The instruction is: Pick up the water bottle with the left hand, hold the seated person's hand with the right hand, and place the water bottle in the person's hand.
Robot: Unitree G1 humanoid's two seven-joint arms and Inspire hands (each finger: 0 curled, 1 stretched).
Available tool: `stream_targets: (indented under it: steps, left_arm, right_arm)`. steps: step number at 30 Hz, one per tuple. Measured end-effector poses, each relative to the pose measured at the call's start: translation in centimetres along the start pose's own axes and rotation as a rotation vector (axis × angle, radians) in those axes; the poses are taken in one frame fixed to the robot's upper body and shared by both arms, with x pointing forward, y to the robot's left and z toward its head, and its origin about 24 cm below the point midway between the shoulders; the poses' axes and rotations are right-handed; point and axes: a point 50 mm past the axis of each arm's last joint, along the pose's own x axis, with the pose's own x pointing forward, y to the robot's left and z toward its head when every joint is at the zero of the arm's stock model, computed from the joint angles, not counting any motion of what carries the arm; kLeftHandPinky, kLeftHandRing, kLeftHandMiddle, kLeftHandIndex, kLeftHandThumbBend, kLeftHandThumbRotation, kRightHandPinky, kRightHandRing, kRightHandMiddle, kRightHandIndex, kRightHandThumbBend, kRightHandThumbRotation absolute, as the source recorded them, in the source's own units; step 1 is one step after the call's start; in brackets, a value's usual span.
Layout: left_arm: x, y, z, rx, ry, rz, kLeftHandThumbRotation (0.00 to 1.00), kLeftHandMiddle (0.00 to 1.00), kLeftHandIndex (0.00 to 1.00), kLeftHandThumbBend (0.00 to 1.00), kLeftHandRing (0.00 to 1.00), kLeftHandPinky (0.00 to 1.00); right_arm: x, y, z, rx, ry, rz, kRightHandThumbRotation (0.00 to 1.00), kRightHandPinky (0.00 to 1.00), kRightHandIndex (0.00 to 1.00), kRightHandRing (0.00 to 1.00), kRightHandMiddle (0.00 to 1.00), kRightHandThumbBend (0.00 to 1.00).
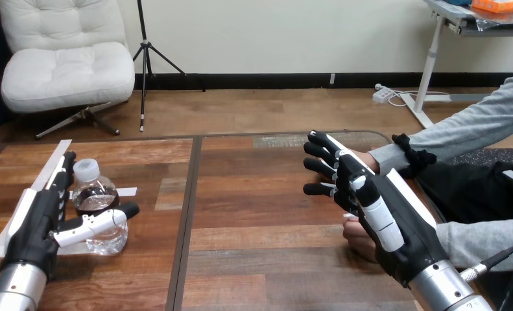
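A clear water bottle [98, 204] with a white cap stands upright near the table's left edge. My left hand [36, 223] is beside it: straight fingers run along the bottle's left side and the thumb reaches across its front, so the hand is open around the bottle. At the right, my right hand [377, 214] is open, its fingers straight and pointing left. It covers most of the person's upper hand [368, 157], which shows just behind it. I cannot tell if the two touch. The person's lower hand [357, 236] rests on the table under my right hand.
The wooden table [253, 214] has a seam running front to back left of centre. Strips of white tape [52, 159] lie on the table by the bottle. The person's grey-sleeved arms [474, 126] come in from the right.
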Motion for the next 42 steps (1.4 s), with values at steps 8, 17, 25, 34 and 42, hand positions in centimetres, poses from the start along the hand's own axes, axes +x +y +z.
stream_targets:
  steps: [8, 17, 25, 34, 42]
  left_arm:
    - [0.0, -0.2, -0.3, 0.000, 0.021, -0.007, 0.34, 1.00, 1.00, 1.00, 1.00, 1.00]
    - [-0.1, -0.3, -0.8, -0.006, 0.041, -0.015, 0.36, 1.00, 1.00, 1.00, 1.00, 1.00]
    - [-0.2, -0.4, -1.2, -0.068, 0.051, -0.022, 0.38, 1.00, 1.00, 1.00, 1.00, 1.00]
    - [-0.2, -0.7, -1.6, -0.158, 0.058, -0.013, 0.41, 1.00, 1.00, 1.00, 1.00, 1.00]
    - [0.2, -1.2, -1.8, -0.218, 0.068, 0.023, 0.39, 1.00, 1.00, 1.00, 1.00, 1.00]
  right_arm:
    - [0.0, 0.0, 0.0, 0.001, 0.002, 0.000, 1.00, 0.81, 0.95, 0.93, 0.94, 1.00]
    - [0.0, 0.0, 0.0, 0.003, 0.001, 0.000, 1.00, 0.81, 0.95, 0.92, 0.94, 1.00]
    - [0.0, 0.0, 0.0, 0.006, 0.000, -0.001, 1.00, 0.81, 0.95, 0.92, 0.94, 1.00]
    - [0.0, 0.0, 0.0, 0.008, -0.001, -0.001, 1.00, 0.81, 0.94, 0.92, 0.94, 1.00]
    - [0.0, 0.0, 0.1, 0.008, -0.004, -0.001, 1.00, 0.81, 0.94, 0.92, 0.94, 1.00]
